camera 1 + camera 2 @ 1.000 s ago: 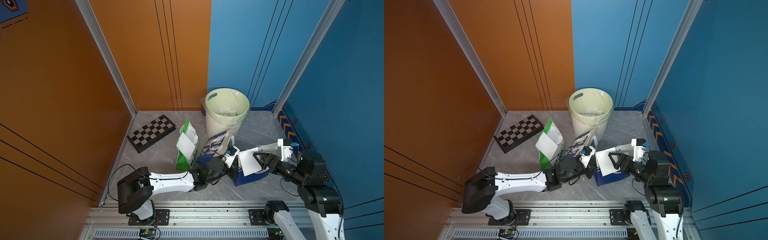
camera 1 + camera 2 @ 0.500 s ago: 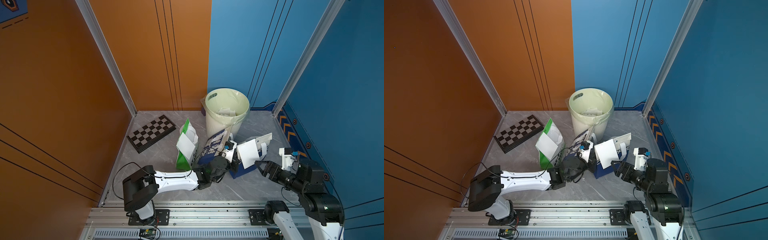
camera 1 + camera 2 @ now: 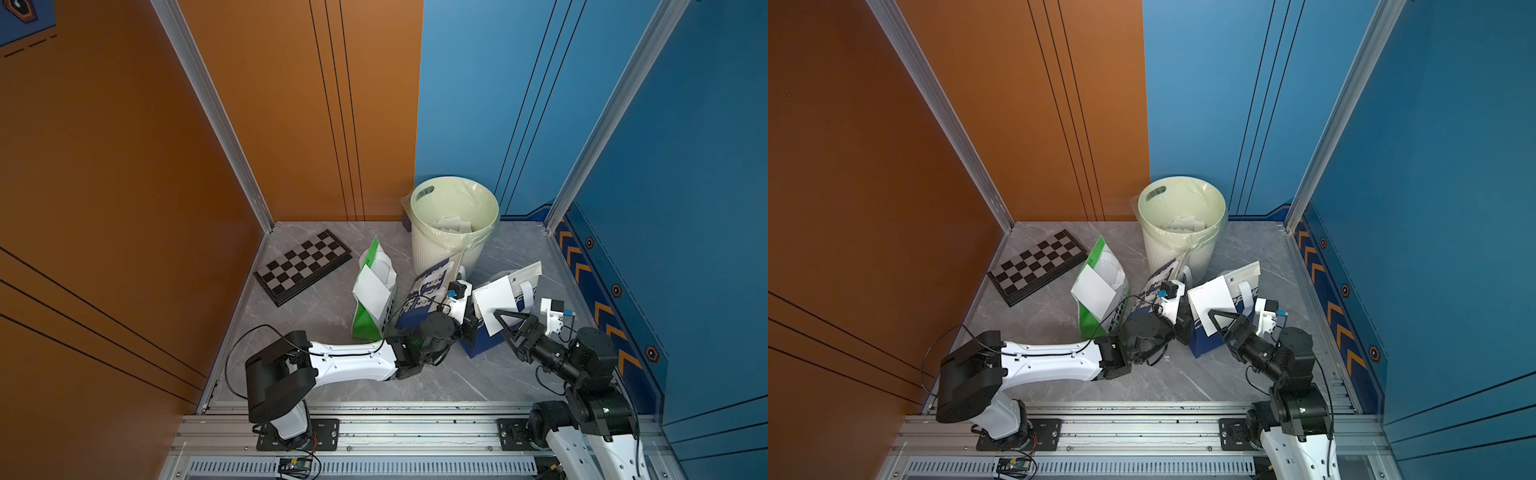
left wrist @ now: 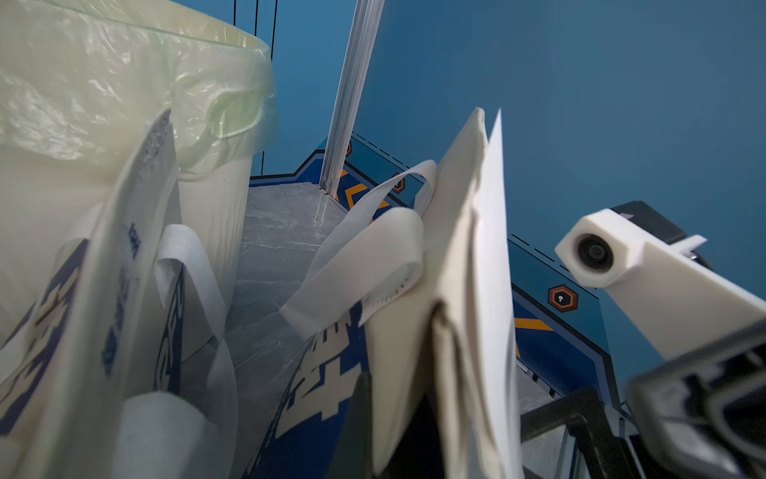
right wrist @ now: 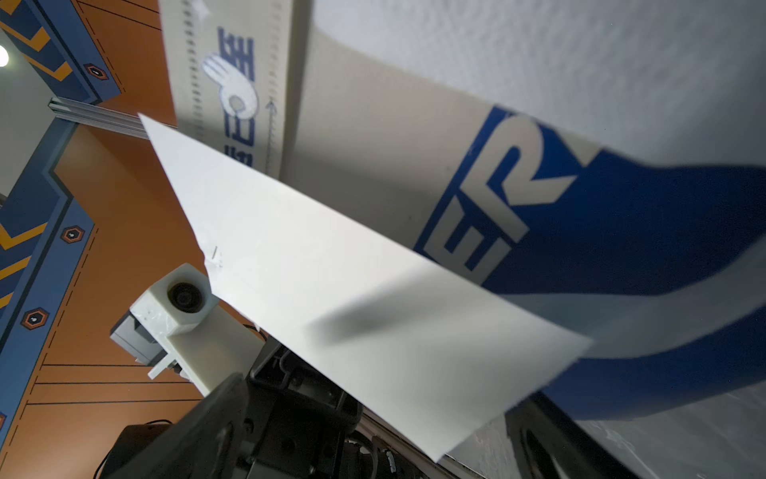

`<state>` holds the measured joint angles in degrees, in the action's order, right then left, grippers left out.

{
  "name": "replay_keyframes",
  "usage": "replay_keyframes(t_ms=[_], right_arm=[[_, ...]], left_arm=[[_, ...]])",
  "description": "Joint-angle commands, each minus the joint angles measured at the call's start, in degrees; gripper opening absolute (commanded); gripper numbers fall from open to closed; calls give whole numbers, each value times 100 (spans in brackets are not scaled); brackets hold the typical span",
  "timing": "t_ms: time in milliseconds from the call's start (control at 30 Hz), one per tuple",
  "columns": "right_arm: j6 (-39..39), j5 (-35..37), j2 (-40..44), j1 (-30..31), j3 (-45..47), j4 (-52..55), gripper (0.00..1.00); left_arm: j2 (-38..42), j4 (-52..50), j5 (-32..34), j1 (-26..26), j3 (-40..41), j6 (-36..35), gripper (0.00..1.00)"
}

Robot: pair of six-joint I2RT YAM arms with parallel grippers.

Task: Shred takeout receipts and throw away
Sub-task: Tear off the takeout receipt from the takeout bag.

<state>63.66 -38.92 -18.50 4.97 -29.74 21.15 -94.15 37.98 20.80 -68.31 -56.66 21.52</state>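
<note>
A white takeout receipt [image 3: 494, 297] [image 3: 1210, 297] is stapled to the blue-white paper bag [image 3: 482, 347] [image 3: 1202, 349]. My left gripper [image 3: 467, 320] [image 4: 398, 414] is shut on that bag's wall, beside the receipt [image 4: 495, 269]. My right gripper [image 3: 513, 320] [image 3: 1225, 318] [image 5: 373, 423] stands open, its fingers on either side of the receipt's [image 5: 352, 290] lower corner. I cannot tell whether they touch it. A second receipt [image 3: 371, 289] [image 3: 1093, 286] hangs on the green-white bag [image 3: 365, 324].
A pale lined waste bin [image 3: 436, 253] [image 3: 1167, 253] with white paper pieces [image 3: 451, 224] inside stands just behind the bags. A folded chessboard [image 3: 302, 266] lies at the back left. Orange and blue walls close in the floor on three sides.
The right gripper pulled back from the receipt, then came forward to its lower corner again with its jaws wider apart. The left gripper stayed shut and tilted the blue-white bag up.
</note>
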Motion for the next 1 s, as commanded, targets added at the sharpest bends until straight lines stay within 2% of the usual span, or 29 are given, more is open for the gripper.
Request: replay_keyframes(t_ms=[0, 167, 367, 567, 667, 733, 867, 967], right_arm=[[224, 118, -140, 206, 65, -698, 95], [118, 265, -119, 303, -120, -708, 85], [60, 407, -87, 302, -403, -468, 65], [-237, 479, -236, 303, -696, -19, 40], [-339, 507, -285, 303, -787, 63, 20], [-451, 531, -310, 303, -875, 121, 11], [-771, 424, -389, 303, -1153, 127, 0], [-1074, 97, -671, 303, -1511, 136, 0]], left_arm=[[97, 390, -34, -3, -100, 89, 0], [105, 391, 4, -10, -26, 76, 0], [148, 386, 147, -6, 58, -34, 0], [194, 377, 232, -49, 109, -135, 0], [197, 377, 256, -74, 102, -265, 0], [190, 364, 274, -79, 111, -330, 0], [165, 343, 333, -93, 120, -531, 0], [101, 321, 397, -94, 120, -570, 0]])
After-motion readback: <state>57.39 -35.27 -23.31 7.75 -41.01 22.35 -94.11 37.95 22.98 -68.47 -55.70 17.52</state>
